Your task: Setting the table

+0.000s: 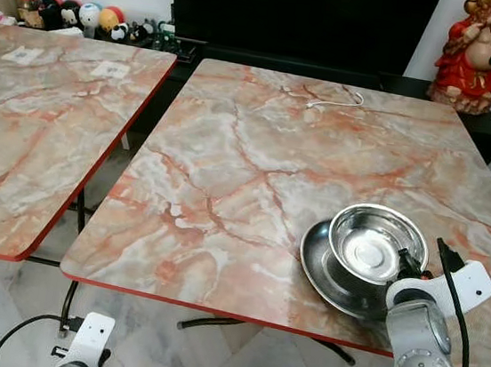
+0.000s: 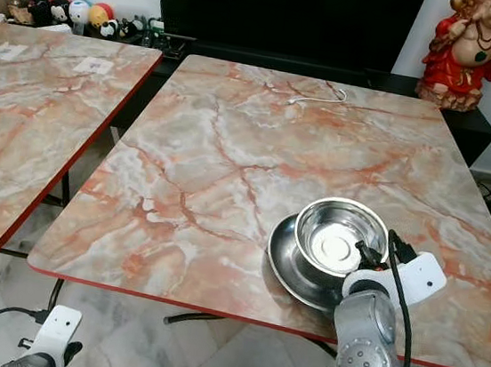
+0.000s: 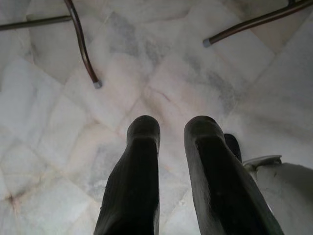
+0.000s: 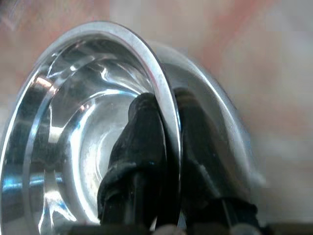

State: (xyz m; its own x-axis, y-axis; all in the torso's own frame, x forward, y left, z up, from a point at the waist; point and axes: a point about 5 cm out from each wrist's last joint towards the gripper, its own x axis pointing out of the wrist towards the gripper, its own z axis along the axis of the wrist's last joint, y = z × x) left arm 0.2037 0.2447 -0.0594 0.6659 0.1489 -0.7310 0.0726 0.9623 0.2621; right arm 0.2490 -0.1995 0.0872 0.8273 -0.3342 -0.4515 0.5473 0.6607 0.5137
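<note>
On the marble table (image 1: 256, 167), right hand (image 4: 168, 127) pinches the bowl (image 1: 372, 244) rim.

Silver bowl (image 1: 372, 244) and plate (image 1: 323, 278) on orange-veined grey marble table (image 1: 259, 149); black fingers (image 4: 142, 147).

Two marble-pattern worktops: main one (image 1: 255, 176), second (image 1: 29, 121) to its left, red edging, thin metal legs. Pale marble floor tiles (image 3: 161, 93). Dark TV (image 1: 302, 16) on a low black unit against a white wall; red figurine (image 1: 484, 53) at right (small toys along the far left).
</note>
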